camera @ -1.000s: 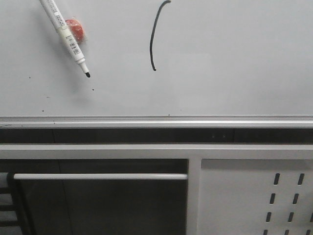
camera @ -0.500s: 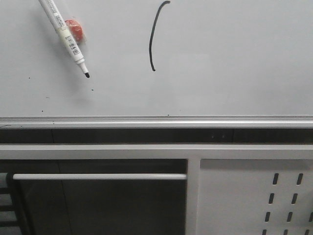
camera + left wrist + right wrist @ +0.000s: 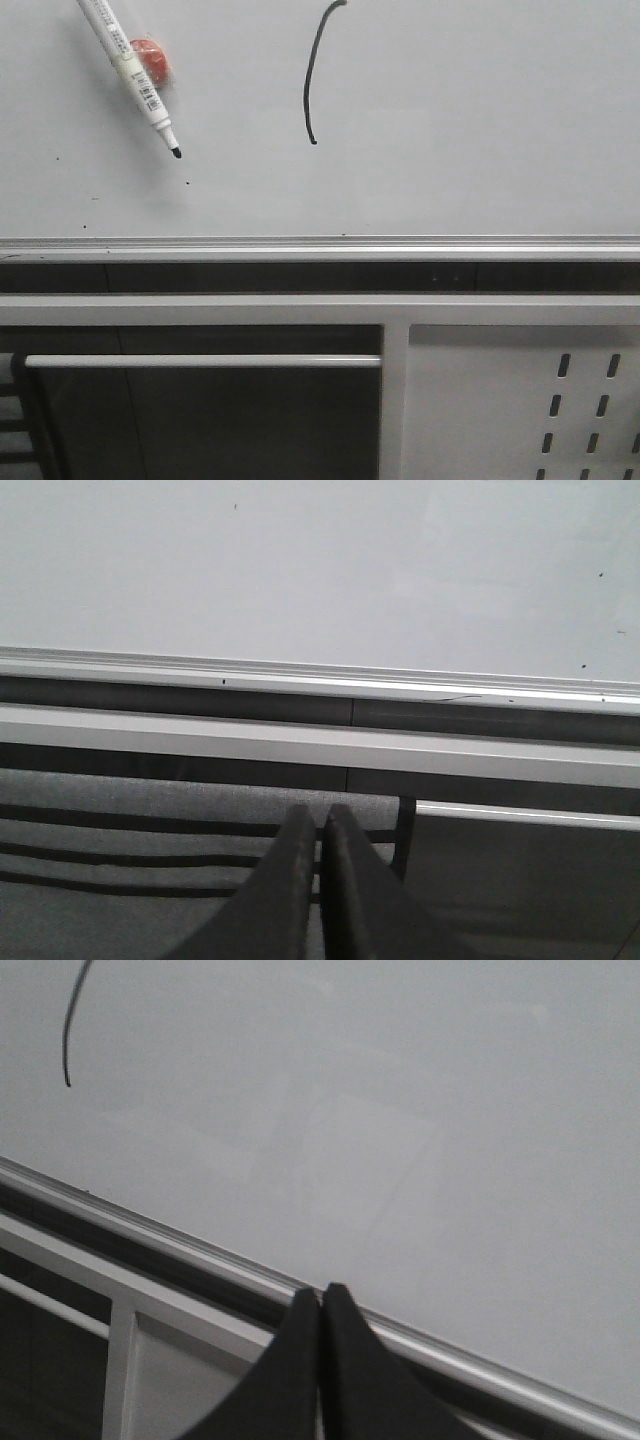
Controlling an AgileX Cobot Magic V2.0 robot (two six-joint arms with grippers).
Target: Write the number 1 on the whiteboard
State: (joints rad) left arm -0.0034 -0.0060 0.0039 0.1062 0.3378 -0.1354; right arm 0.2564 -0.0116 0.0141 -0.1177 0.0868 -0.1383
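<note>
Here we see a white marker (image 3: 127, 74) lying tilted on the whiteboard (image 3: 480, 130), black tip down, partly covering a small red magnet (image 3: 153, 58). Right of it stands the number 1 (image 3: 313, 75), a thin curved black stroke reaching the view's top edge. Our left gripper (image 3: 320, 825) has its fingers pressed together, holding nothing. Our right gripper (image 3: 320, 1305) is likewise closed and empty.

Marker (image 3: 128, 75) hasn't moved on the board vs a second ago; tip is still below and right of the red-orange magnet. Whole front view seems to have shifted a hair. My right gripper has moved down and sideways.
</note>
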